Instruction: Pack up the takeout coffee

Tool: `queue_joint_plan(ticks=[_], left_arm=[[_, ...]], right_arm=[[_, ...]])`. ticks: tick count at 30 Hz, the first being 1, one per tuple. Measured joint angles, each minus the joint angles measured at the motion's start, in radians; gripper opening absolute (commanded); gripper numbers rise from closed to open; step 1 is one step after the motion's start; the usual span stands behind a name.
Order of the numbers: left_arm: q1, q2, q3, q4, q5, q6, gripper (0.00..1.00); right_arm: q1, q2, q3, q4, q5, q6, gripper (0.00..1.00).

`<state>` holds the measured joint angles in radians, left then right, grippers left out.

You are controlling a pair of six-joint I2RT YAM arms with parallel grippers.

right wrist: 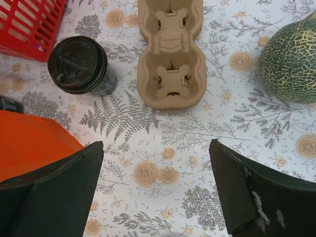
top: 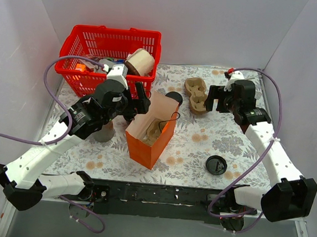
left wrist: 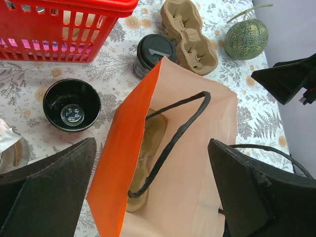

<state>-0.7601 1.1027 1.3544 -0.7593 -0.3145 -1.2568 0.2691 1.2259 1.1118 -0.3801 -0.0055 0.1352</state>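
1. Left end effector [left wrist: 152, 148] — fingers spread wide, gripping nothing. Poised at the left edge of the open mouth of the orange paper bag [top: 148, 145].
2. Right end effector [right wrist: 156, 148] — likewise spread, holding nothing. Positioned over the floral bench [top: 201, 139] at the far right, near the pulp cup carrier [right wrist: 170, 74].
3. Takeout coffee [right wrist: 77, 64]: black cup with black sip lid fitted, upright on the bench. Located just beyond the far edge of the bag, between the red basket [top: 113, 37] and the cup carrier. Close beside the carrier, not touching it. Outside the bag.
4. Bag upright near mid-bench, mouth open, black cord handles draped across the opening. Tan pulp piece [left wrist: 148, 136] lying at the bottom inside.
5. Open black bowl [left wrist: 71, 105], glossy dark inside, upright on the bench left of the bag and apart from it. Hidden under the left arm in the top view.
6. Grey cup [top: 104, 131] standing on the bench left of the bag, partly covered by the left arm.
7. Flat black lid [top: 216, 165] lying alone at the near right of the bench, well apart from the coffee.
8. Green netted melon [right wrist: 289, 64] right of the cup carrier, near it, with a gap between.
9. Basket at the far left corner, holding assorted items; contents too cluttered to identify.
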Motion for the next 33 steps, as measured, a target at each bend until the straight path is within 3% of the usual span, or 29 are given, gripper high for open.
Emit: queue_joint_plan(ticks=[6, 11, 16, 25, 33], left_arm=[[0.0, -0.023, -0.007, -0.003, 0.0, -0.001, 0.98], [0.0, -0.089, -0.019, -0.024, -0.009, -0.013, 0.98], [0.0, -0.145, -0.021, -0.057, -0.029, -0.039, 0.98], [0.0, -0.169, -0.031, -0.104, -0.051, -0.101, 0.98], [0.0, -0.167, -0.032, -0.14, -0.051, -0.131, 0.98]], right_arm=[[-0.003, 0.019, -0.023, 0.031, -0.044, 0.001, 0.98], [-0.007, 0.058, -0.028, 0.104, -0.163, 0.039, 0.94], [0.01, 0.199, 0.034, 0.129, -0.227, 0.136, 0.93], [0.224, 0.362, 0.116, 0.134, 0.038, 0.384, 0.87], [0.271, 0.465, 0.18, 0.174, 0.234, 0.55, 0.82]])
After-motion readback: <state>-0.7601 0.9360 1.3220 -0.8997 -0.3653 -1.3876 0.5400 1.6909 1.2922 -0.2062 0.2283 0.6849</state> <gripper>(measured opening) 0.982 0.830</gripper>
